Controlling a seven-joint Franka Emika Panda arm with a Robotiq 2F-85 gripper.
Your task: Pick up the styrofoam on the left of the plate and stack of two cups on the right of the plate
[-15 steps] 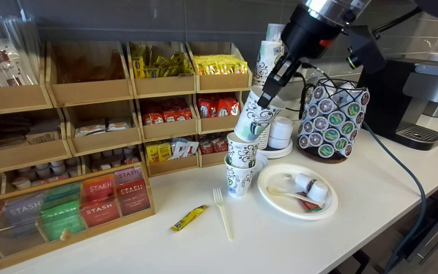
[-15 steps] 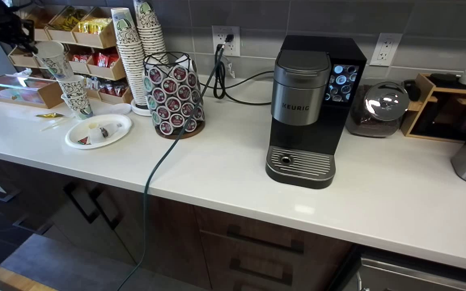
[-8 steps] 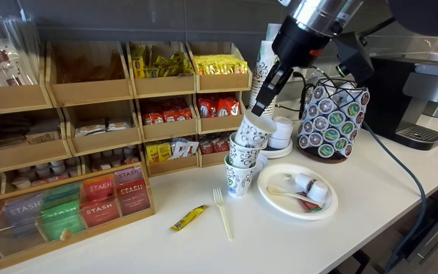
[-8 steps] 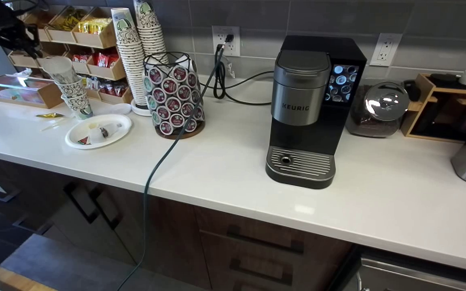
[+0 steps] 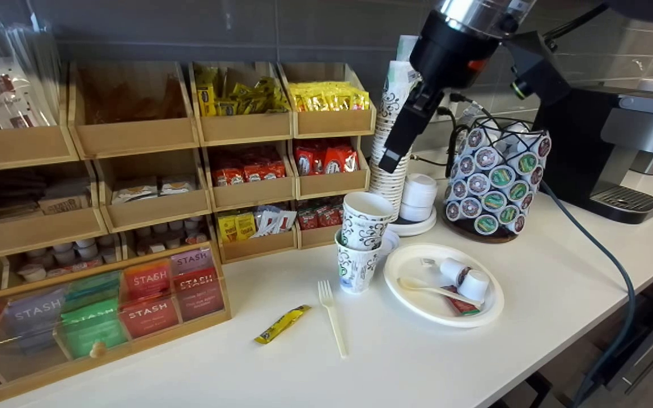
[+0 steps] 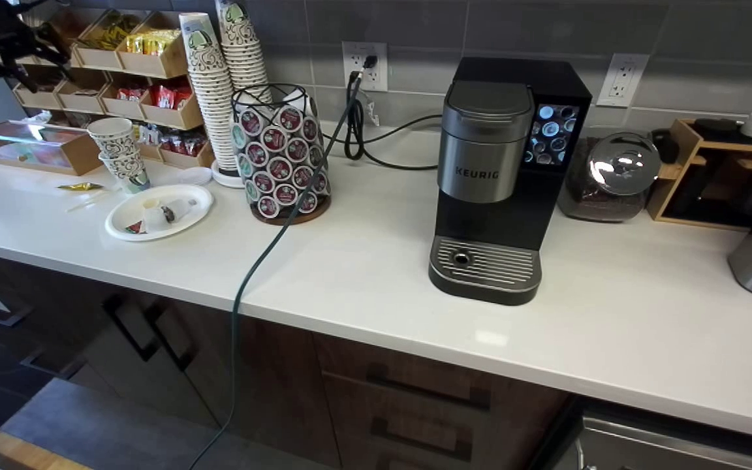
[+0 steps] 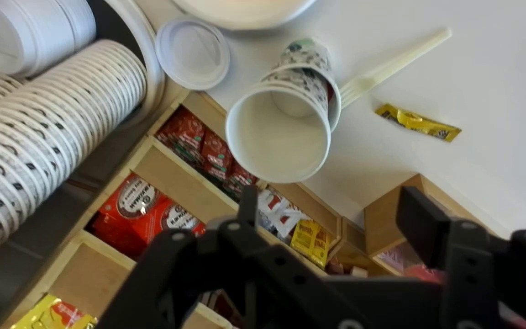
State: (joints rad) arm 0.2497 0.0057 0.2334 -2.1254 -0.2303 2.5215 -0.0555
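Observation:
The stack of two cups (image 5: 356, 271), patterned white and green, stands upright on the counter beside the plate (image 5: 414, 303). Down inside its upper cup sits the styrofoam cup (image 7: 276, 137); mostly its pale inside and rim show in the wrist view, its body being hidden by the cup around it. My gripper (image 5: 393, 161) hangs above the stack, apart from its rim. In the wrist view the two black fingers (image 7: 247, 205) stand wide with nothing between them. Pods, a spoon and a packet lie on the plate.
Tall columns of cups (image 5: 386, 175) rise close behind the stack. A wooden organizer (image 5: 253, 190) with packets stands at the back. The pod rack (image 5: 496, 187) is past the plate. A fork (image 5: 332, 320) and a yellow packet (image 5: 282, 324) lie in front. The coffee machine is (image 6: 500, 150) farther along.
My gripper has lowered the tilted styrofoam cup onto the stack, opened and let it go. The cup has slid down into the upper cup, and the gripper is now open above it.

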